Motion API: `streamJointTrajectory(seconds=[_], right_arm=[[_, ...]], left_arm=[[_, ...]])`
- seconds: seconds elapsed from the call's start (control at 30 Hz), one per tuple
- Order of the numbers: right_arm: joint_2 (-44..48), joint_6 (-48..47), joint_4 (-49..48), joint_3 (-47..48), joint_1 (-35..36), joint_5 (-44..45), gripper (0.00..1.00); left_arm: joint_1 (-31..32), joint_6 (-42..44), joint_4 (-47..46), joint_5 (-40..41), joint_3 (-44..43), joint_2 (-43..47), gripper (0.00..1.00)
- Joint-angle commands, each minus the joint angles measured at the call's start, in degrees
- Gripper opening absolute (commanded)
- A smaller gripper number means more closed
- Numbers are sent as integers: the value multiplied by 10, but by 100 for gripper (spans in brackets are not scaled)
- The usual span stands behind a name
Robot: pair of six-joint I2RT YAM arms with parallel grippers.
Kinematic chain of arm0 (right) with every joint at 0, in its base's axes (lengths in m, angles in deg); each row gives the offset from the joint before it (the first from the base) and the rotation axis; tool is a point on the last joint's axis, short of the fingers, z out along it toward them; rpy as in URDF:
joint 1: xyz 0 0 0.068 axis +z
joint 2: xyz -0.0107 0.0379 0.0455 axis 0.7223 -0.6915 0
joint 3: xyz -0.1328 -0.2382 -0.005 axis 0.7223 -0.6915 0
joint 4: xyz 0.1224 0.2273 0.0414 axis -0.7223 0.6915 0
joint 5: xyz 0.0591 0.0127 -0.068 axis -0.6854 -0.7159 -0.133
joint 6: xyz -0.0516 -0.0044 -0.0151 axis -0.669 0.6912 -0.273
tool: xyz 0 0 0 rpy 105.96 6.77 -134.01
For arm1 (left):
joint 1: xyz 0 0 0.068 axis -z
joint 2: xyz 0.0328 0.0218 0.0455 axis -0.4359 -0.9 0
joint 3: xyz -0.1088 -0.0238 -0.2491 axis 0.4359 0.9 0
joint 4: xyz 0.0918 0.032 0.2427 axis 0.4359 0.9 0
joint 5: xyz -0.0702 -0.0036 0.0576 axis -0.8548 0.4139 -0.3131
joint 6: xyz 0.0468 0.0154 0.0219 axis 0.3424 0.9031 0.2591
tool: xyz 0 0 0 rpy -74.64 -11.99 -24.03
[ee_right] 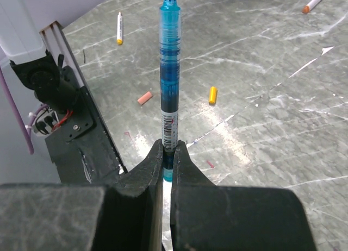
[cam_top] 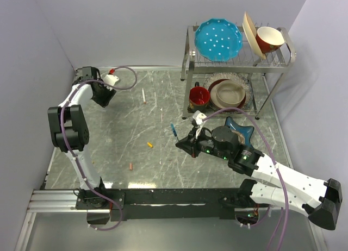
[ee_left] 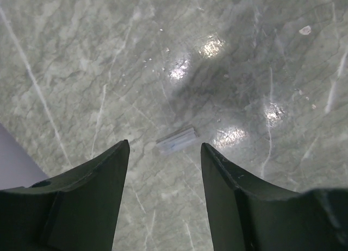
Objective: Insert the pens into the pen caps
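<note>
My right gripper [ee_right: 167,148] is shut on the dark blue-teal pen [ee_right: 168,71] near its lower end, and the pen stands straight out from the fingers above the table. In the top view this gripper [cam_top: 182,144] is at mid-table with the pen [cam_top: 173,130]. A yellow-orange cap [cam_top: 150,145] [ee_right: 212,94] and a salmon-pink cap [cam_top: 131,167] [ee_right: 144,98] lie left of it. One white pen [cam_top: 143,95] [ee_right: 315,0] lies farther back, and another white pen [ee_right: 119,28] lies near the front rail. My left gripper [cam_top: 103,94] [ee_left: 164,148] is open over a small translucent cap [ee_left: 176,139].
A dish rack [cam_top: 190,55] at the back right holds a blue plate [cam_top: 218,39] and bowls, with a red mug [cam_top: 199,96] below. A blue star-shaped dish [cam_top: 242,130] lies behind my right arm. Walls close in the left and right sides.
</note>
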Motion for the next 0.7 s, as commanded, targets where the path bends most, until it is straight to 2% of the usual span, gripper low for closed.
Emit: streamJointTrajectory(seconds=[0.0,0.33,0.53,0.67], right_arm=[[1,-14,-9,29,-2,16,0],[-11,-19,0,36,-2,20,0],[-8,-22,0,33,-2,35,0],[-2,-23,3,34,-1,44,0]], left_arm=[[-1,28,11,-4,-21,-34,60],[-10,37,14,30,-24,-65,59],[-12,24,14,5,-20,-71,59],[-13,13,26,9,-23,-84,54]])
